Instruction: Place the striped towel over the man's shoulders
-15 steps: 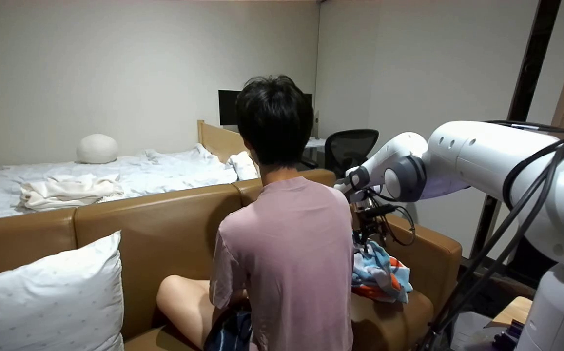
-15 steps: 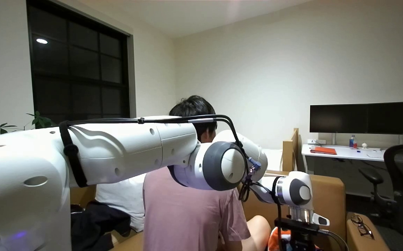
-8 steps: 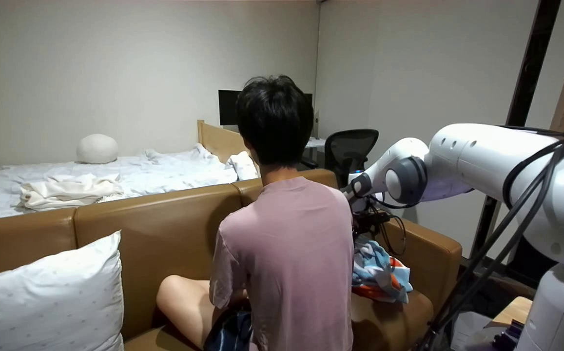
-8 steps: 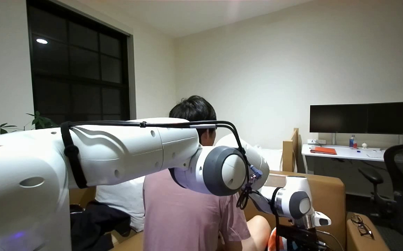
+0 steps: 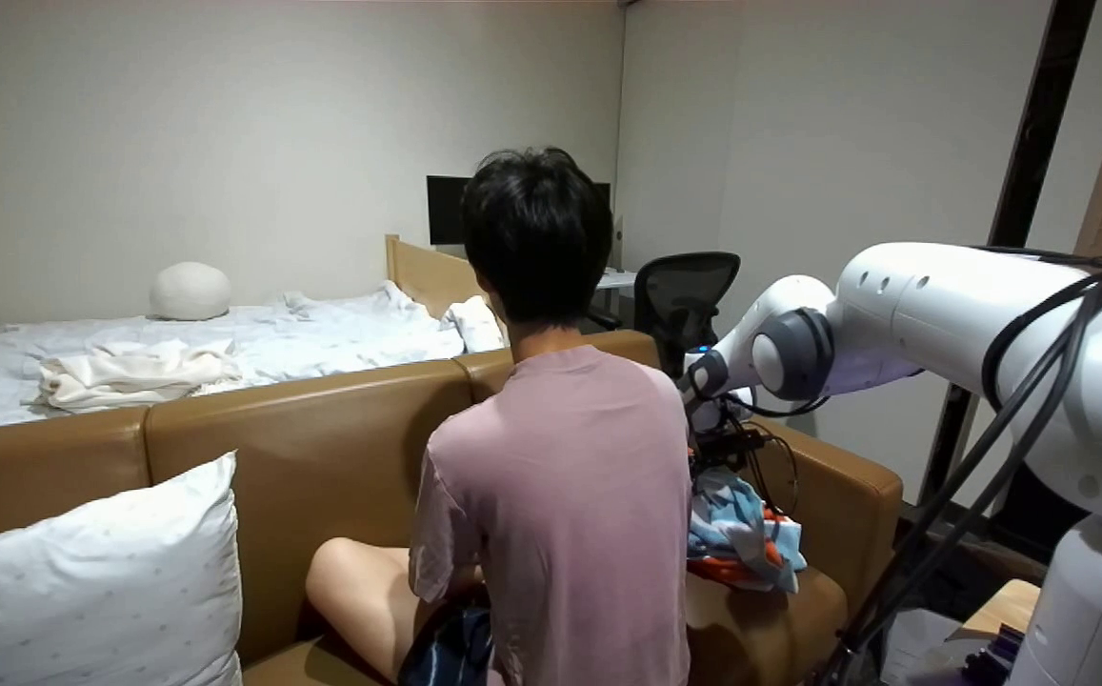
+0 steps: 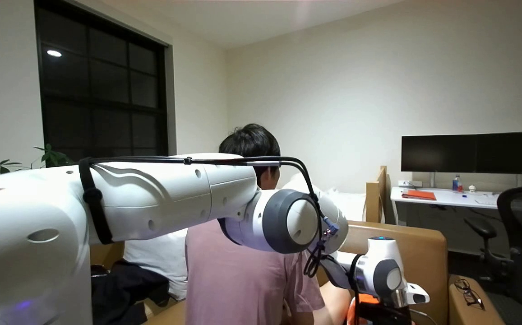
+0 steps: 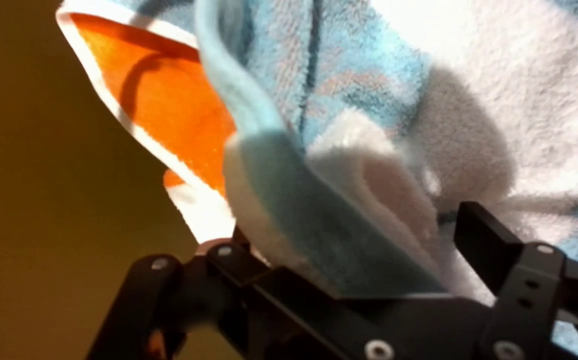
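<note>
Pillow (image 5: 103, 591), white with faint spots, leans near left on brown sofa (image 5: 312, 429). Black fabric (image 6: 127, 289) lies left on the sofa in an exterior view. Far left, behind the sofa: bed (image 5: 341, 333), holding crumpled cream blanket (image 5: 136, 372) and white rounded object (image 5: 190, 291). Man (image 5: 551, 476) sits mid-sofa facing away, pink T-shirt (image 5: 598, 562) covering his shoulders (image 5: 489, 433). Striped towel (image 5: 736, 529) sits bunched on the sofa just right of him, teal, white and orange showing. Gripper (image 7: 356, 225) points down at it, partly hidden by the man in an exterior view; in the wrist view its fingers (image 7: 486, 245) stand wide apart, a towel fold between them. Whether they touch it, can't tell. White arm (image 5: 970, 295) reaches in from near right in an exterior view. Glasses (image 6: 470, 296) on the right armrest (image 6: 470, 317). Far right: desk (image 6: 450, 199) bearing orange-red folder (image 6: 418, 194), blue-and-red bottle (image 6: 457, 184) (contents too small to tell) and two dark monitors (image 6: 439, 153).

Versus one second ago: wrist (image 6: 380, 253) is lower, closer to the towel, its angle changed; blue light (image 6: 381, 238) on top now shows in both exterior views. More of the gripper drops below the frame edge in an exterior view. Man, pillow, blanket, desk items match.
</note>
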